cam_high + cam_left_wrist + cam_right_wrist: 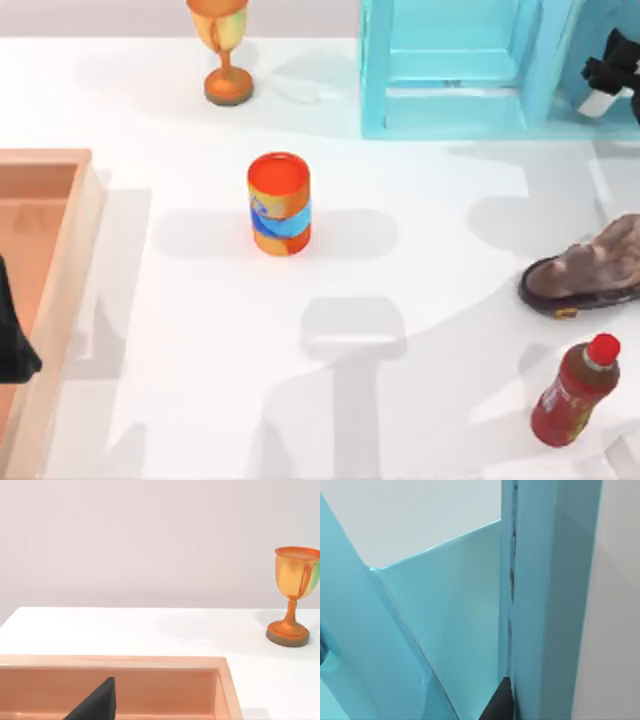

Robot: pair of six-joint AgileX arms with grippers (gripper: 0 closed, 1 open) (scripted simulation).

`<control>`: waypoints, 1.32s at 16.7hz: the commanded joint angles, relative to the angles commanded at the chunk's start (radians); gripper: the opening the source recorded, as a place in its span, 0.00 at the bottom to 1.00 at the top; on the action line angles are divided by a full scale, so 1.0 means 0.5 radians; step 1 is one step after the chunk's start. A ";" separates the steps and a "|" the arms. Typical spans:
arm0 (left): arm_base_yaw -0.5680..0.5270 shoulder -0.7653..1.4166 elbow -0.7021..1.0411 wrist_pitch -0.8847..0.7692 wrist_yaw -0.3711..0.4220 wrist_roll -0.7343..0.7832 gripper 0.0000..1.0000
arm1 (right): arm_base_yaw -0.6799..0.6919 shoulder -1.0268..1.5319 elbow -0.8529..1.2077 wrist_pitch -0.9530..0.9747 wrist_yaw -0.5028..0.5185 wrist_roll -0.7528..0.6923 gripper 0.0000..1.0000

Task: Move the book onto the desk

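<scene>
Task looks early, nothing delivered yet: the white desk (420, 400) carries no book on its open surface. The cyan shelf unit (460, 70) stands at the far right of the desk, and the book (550, 600) appears to sit upright in it, seen in the right wrist view as a tall teal-blue slab with a dark seam down its edge, against the paler shelf walls; I judge it to be the book but cannot be certain from this close. The right gripper (612, 75) is at the far right edge, reaching into the shelf unit's right-hand bay. One dark fingertip (501, 702) lies right against the slab's edge; whether it presses on it, and how wide the jaws stand, I cannot tell. No grip is confirmed. What is left, by my reading: secure the book, draw it out of the shelf, lay it on bare desk. The left arm is parked at the near left over the tan wooden tray (60, 300), a dark part of its gripper (95, 705) showing above the tray floor; its jaw opening cannot be read either. Also on the desk: an orange can (279, 203) at centre, a gold trophy cup (224, 50) far left of centre, a brown shoe (590, 270) and a red bottle (578, 390) at the right.
</scene>
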 joint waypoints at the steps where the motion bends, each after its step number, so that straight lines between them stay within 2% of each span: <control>1: 0.000 0.000 0.000 0.000 0.000 0.000 1.00 | 0.001 -0.002 -0.003 -0.003 -0.001 -0.001 0.00; 7: 0.000 0.000 0.000 0.000 0.000 0.000 1.00 | 0.011 -0.357 -0.352 -0.367 -0.039 -0.028 0.00; 17: 0.000 0.000 0.000 0.000 0.000 0.000 1.00 | -0.049 -2.025 -0.951 -1.012 -0.039 0.029 0.00; 22: 0.000 0.000 0.000 0.000 0.000 0.000 1.00 | -0.046 -2.396 -1.160 -1.233 -0.074 0.012 0.00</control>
